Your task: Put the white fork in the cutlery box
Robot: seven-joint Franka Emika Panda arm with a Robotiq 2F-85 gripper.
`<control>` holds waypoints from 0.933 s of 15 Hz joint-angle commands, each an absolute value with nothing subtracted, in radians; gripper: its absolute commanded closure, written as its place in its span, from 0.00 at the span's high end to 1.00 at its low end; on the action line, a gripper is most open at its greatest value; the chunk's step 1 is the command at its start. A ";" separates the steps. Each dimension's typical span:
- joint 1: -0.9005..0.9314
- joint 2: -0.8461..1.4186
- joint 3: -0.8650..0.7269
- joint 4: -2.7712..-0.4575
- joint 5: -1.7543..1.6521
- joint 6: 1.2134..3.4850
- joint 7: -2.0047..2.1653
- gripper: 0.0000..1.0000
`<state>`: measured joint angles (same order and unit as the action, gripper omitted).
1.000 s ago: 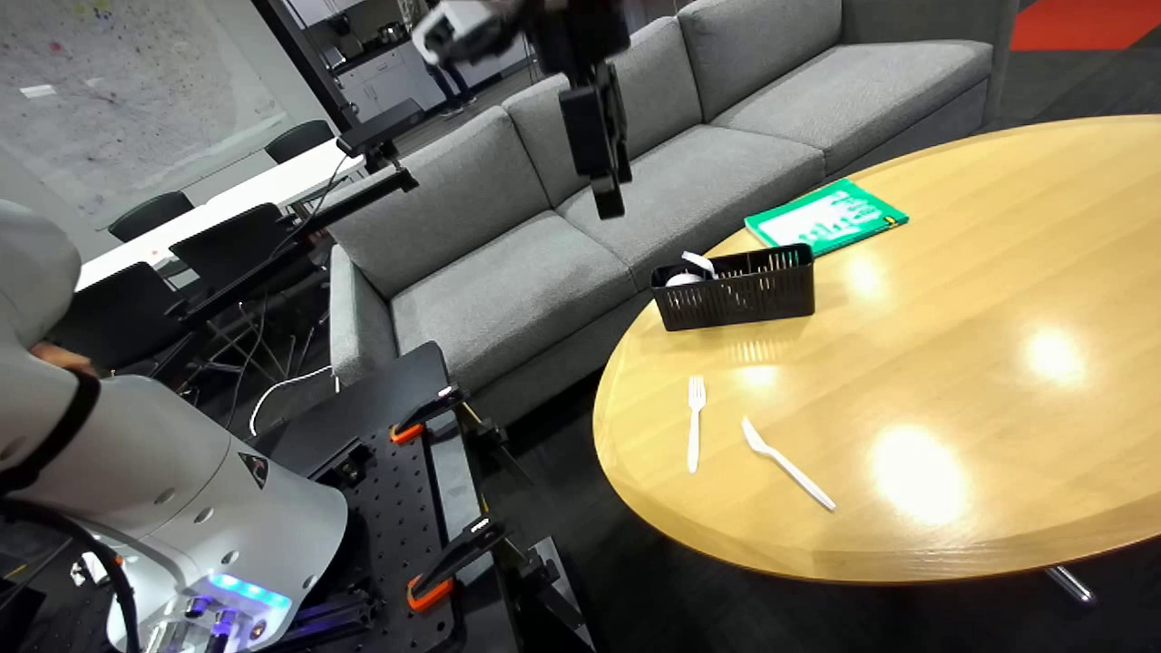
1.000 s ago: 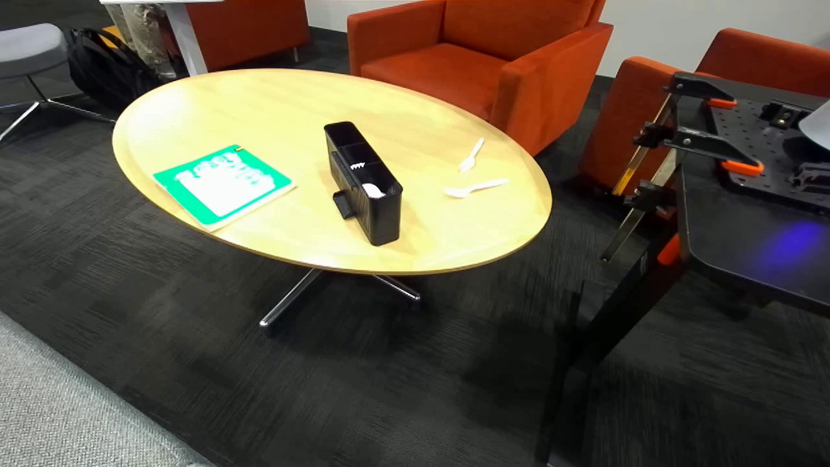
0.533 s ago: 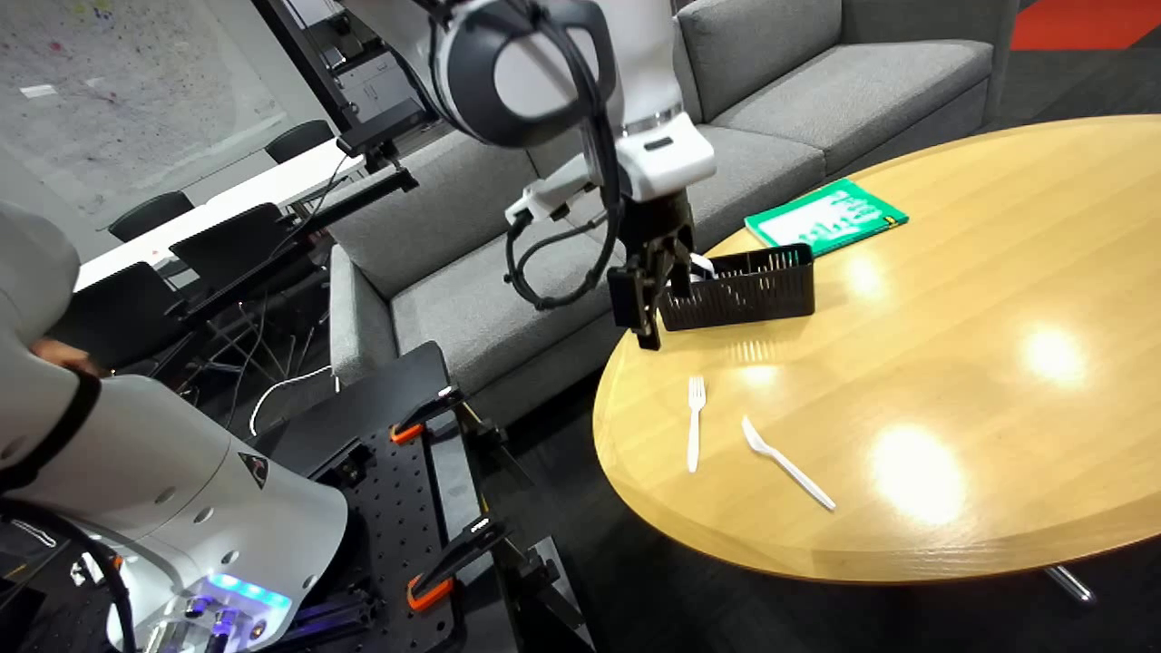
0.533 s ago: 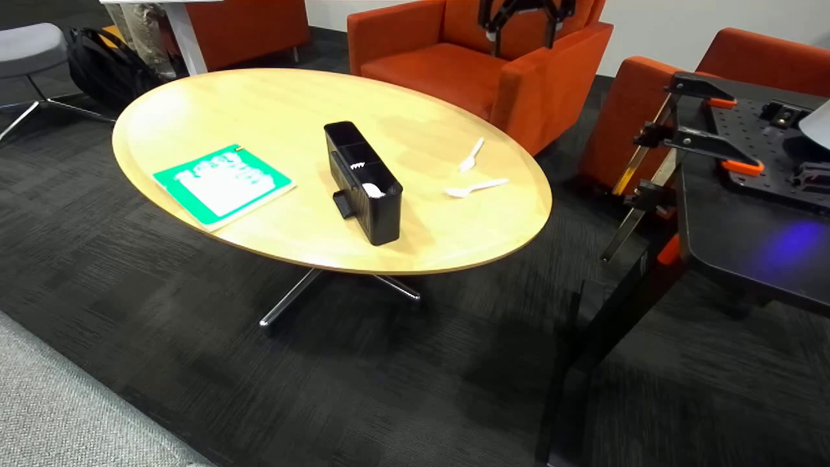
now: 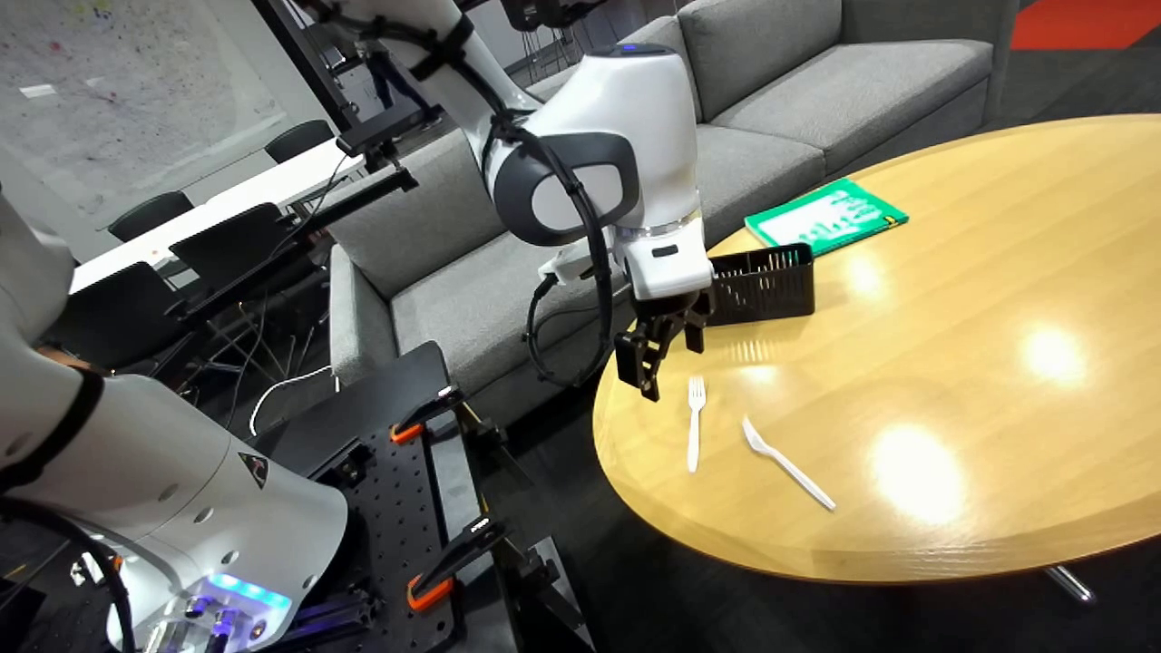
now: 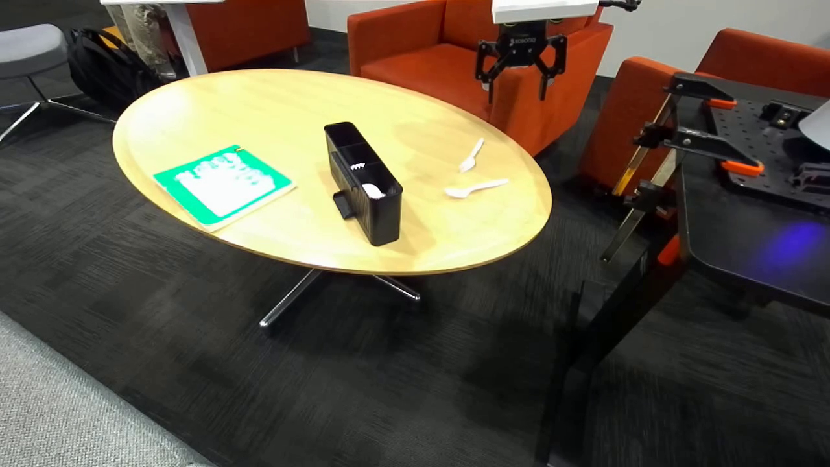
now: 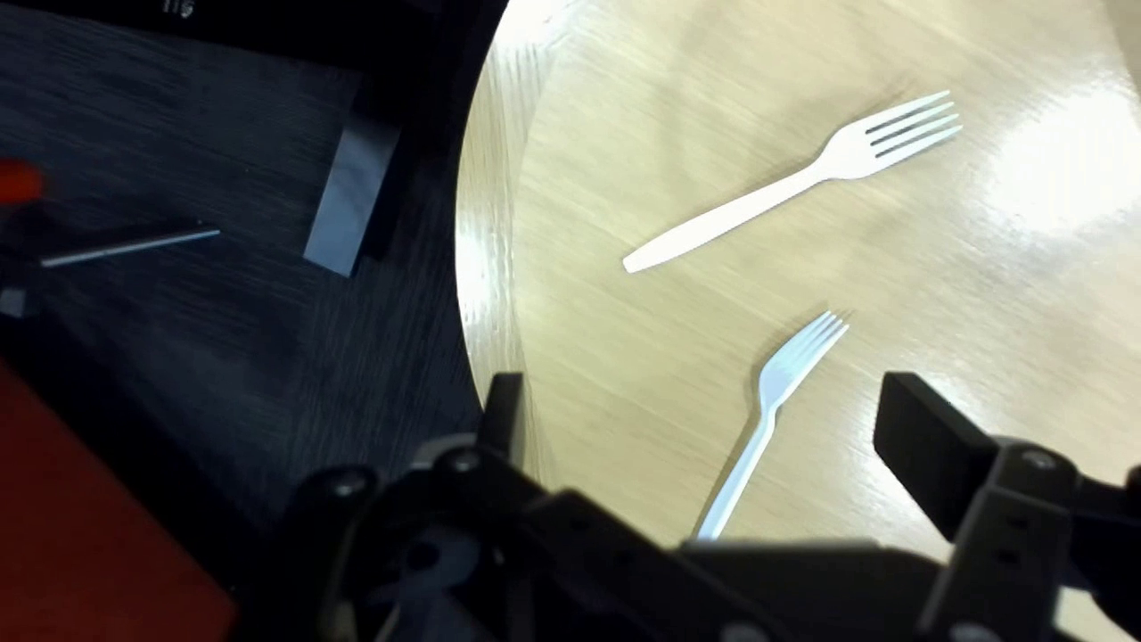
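Gripper (image 6: 517, 98) spread wide, white fork (image 7: 767, 415) on its side on the table (image 5: 961, 299) below, apart

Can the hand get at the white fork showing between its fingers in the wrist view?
Probably yes: the open hand hangs above the table, and nothing visible lies between it and the white fork.

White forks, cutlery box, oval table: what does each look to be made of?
Upper fork and lower fork in the wrist view: probably plastic, smooth and plain white, no metallic shine.
Cutlery box: likely plastic, perhaps coated metal, even black with slotted walls.
Table: seemingly wood or laminate, glossy, with visible grain and bright reflections.
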<state>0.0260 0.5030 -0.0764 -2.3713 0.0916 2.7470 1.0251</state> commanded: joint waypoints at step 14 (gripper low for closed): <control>0.022 0.995 -0.085 -2.045 0.406 3.086 1.101 1.00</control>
<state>0.0535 0.9174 -0.1142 -2.1272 0.3616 3.0654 1.0911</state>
